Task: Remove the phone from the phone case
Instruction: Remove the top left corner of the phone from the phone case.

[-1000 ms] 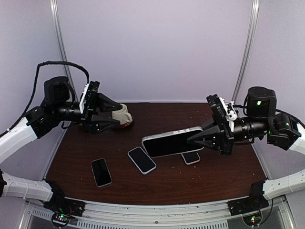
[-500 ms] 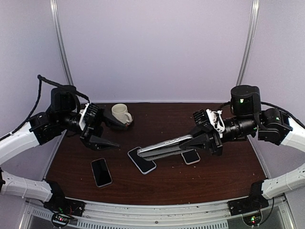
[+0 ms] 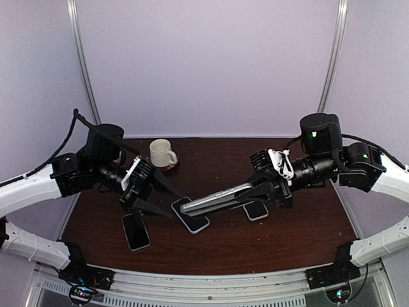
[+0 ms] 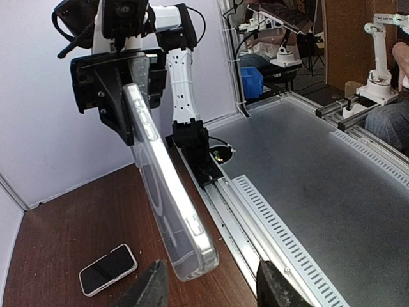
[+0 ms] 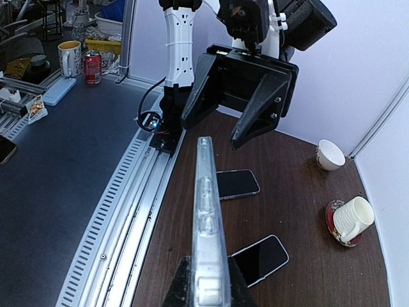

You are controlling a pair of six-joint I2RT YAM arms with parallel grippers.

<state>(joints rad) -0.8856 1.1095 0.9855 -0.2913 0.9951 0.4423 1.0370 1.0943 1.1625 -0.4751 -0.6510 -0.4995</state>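
The cased phone (image 3: 217,197) hangs edge-on & tilted above mid tabletop (image 3: 287,236), w/ my R tool (image 3: 259,190) clamped on one end. The free end sits near the tips of my L tool (image 3: 171,204), jaws apart. Loose phones (image 3: 135,231) lie below, mug (image 3: 162,153) at back.

It was a robotics lab: a white-walled booth (image 3: 204,64), aluminium rails (image 4: 281,236), another robot arm (image 4: 378,51) standing beyond.
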